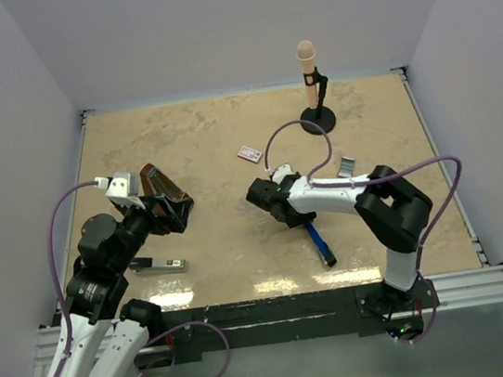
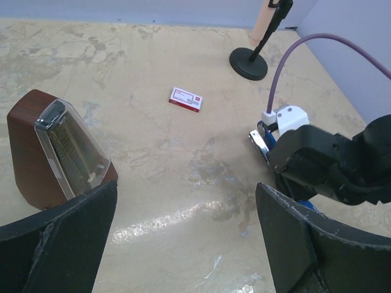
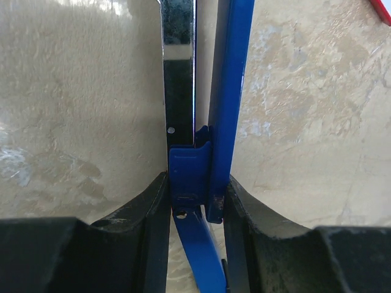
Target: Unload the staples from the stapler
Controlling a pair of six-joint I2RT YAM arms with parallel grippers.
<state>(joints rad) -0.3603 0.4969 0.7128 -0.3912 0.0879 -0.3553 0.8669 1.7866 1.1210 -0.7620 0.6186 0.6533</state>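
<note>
1. Stapler (image 1: 159,265) is the long blue thing just right of the desk's middle. Our right claw grips it.
2. We take the small silvery strip toward the right edge to be the staples (image 1: 347,167), lying loose and well apart from the stapler.
3. Our left claw (image 2: 183,213) hangs empty with its fingers wide apart, next to the metronome (image 2: 55,152). A careless swing down toward the stapler could topple the metronome.
4. Our right claw (image 3: 195,183) is clamped on the narrow blue stapler. Dragging that long piece around could sweep the staples or the red-and-white card (image 2: 186,99) across the desk.
5. We judge the stapler thin and low, so a poor pinch may skid it toward the near edge.
</note>
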